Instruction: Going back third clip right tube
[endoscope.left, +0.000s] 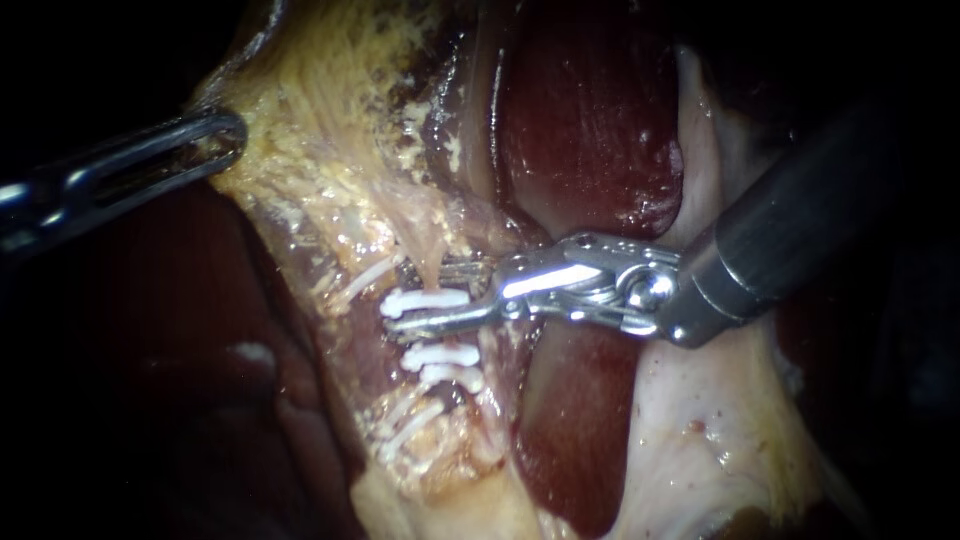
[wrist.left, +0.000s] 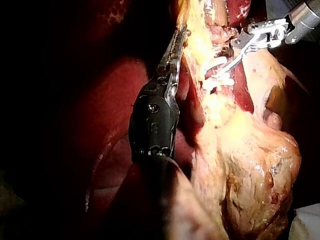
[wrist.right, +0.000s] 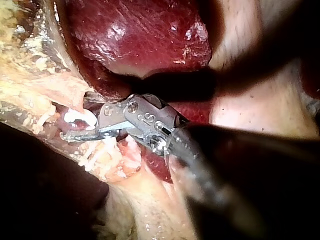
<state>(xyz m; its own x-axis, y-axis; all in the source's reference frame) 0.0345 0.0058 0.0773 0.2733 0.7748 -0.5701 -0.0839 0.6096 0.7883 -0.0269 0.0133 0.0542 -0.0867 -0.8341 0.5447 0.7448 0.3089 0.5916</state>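
Right instrument (endoscope.left: 418, 297) claw was spread, straddling the right tube (endoscope.left: 429, 264) at the top white clip (endoscope.left: 425, 300), lower clips (endoscope.left: 440, 355) just beneath. The tube looked soft, slick and tear-prone, so best taken crosswise, lightly. Beyond, left instrument (endoscope.left: 225, 135) claw pinched yellow fatty tissue (endoscope.left: 310, 150).

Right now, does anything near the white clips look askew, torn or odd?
Nothing stands out: the white plastic clips sit crosswise and parallel on the pale tube; the silver right instrument's open jaws sit at the uppermost.

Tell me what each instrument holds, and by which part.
Left instrument grips the yellowish tissue at its edge. Right instrument holds nothing; it stands open around a white clip.
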